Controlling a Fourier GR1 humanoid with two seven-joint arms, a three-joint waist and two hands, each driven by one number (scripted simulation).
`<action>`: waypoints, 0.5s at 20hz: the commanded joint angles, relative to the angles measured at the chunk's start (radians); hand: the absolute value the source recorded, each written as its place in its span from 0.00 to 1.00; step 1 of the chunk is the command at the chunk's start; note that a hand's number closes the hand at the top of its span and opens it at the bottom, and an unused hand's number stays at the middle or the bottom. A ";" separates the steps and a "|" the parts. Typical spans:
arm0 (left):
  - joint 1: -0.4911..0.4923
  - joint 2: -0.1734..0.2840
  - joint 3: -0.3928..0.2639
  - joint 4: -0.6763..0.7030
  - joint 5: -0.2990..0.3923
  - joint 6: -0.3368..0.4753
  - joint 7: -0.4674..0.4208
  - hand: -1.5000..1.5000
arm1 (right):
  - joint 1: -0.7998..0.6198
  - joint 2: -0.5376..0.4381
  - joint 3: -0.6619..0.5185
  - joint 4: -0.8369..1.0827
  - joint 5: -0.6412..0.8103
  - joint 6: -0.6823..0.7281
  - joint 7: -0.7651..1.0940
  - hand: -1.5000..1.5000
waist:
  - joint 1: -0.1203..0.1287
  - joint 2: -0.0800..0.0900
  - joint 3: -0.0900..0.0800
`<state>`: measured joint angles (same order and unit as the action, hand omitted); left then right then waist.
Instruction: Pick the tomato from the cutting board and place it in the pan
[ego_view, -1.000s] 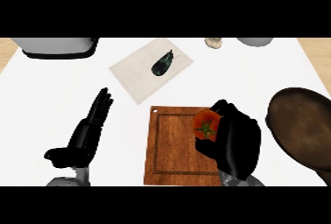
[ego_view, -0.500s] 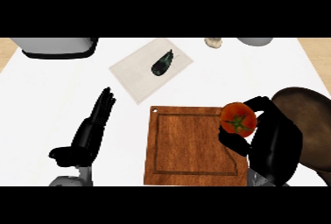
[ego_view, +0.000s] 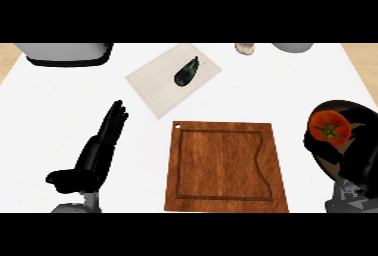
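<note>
My right hand holds a red tomato with a green stalk, its fingers curled round it. Hand and tomato are over the dark pan at the right edge, which they largely hide. The wooden cutting board lies bare in the lower middle, left of that hand. My left hand rests open on the white counter at the lower left, fingers straight and pointing away.
A pale cloth with a dark eggplant lies behind the board. A grey appliance sits at the back left. A small beige object and a grey bowl stand along the back edge.
My right hand has carried the tomato off the cutting board to the right, over the pan. The left hand has barely moved.
</note>
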<state>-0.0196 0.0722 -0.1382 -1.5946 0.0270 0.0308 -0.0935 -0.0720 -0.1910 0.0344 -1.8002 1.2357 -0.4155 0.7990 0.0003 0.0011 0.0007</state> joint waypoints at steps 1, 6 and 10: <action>-0.012 -0.024 -0.013 0.020 -0.025 0.022 0.002 0.50 | -0.001 -0.073 -0.115 0.107 -0.004 -0.110 -0.074 1.00 | -0.001 0.000 0.000; -0.036 -0.050 -0.021 0.011 -0.031 0.042 0.037 0.50 | -0.022 -0.151 -0.247 0.311 -0.228 -0.335 -0.271 1.00 | 0.000 0.001 0.001; -0.021 -0.049 -0.034 0.014 -0.028 0.017 0.015 0.50 | -0.187 -0.246 -0.328 0.589 -0.393 -0.380 -0.418 1.00 | 0.018 0.005 0.002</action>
<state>-0.0415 0.0481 -0.1487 -1.5810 0.0067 0.0407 -0.0831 -0.1515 -0.3587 -0.2167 -1.4316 0.9801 -0.7209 0.5110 0.0063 0.0028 0.0015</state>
